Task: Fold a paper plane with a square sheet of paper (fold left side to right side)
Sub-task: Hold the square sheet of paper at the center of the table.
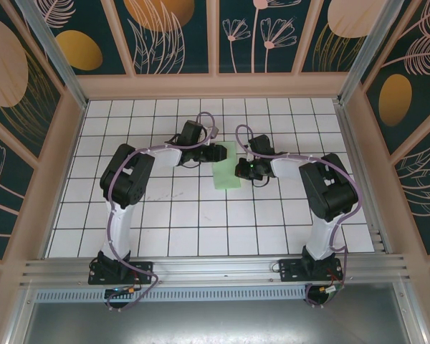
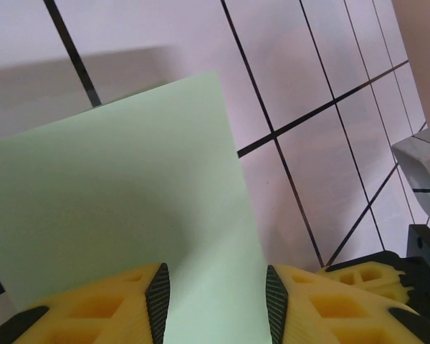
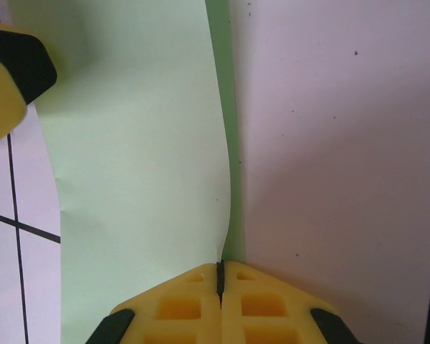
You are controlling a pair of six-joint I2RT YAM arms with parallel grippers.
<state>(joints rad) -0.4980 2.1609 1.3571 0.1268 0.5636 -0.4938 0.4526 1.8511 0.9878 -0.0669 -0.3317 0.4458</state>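
The square sheet of paper lies on the tiled floor as a narrow pale mint-green rectangle, folded over with two layers. My left gripper is over its far end. In the left wrist view the left gripper is open, its pads apart, and the paper runs between them. My right gripper is at the sheet's right edge. In the right wrist view it is shut, and the slightly lifted edge of the top layer runs into the seam of its jaws. A strip of the lower layer shows beside it.
White tiles with dark grout surround the paper. A yellow fingertip of the left gripper sits at the paper's far corner in the right wrist view. Part of the right arm shows close by in the left wrist view. Wooden walls ring the floor.
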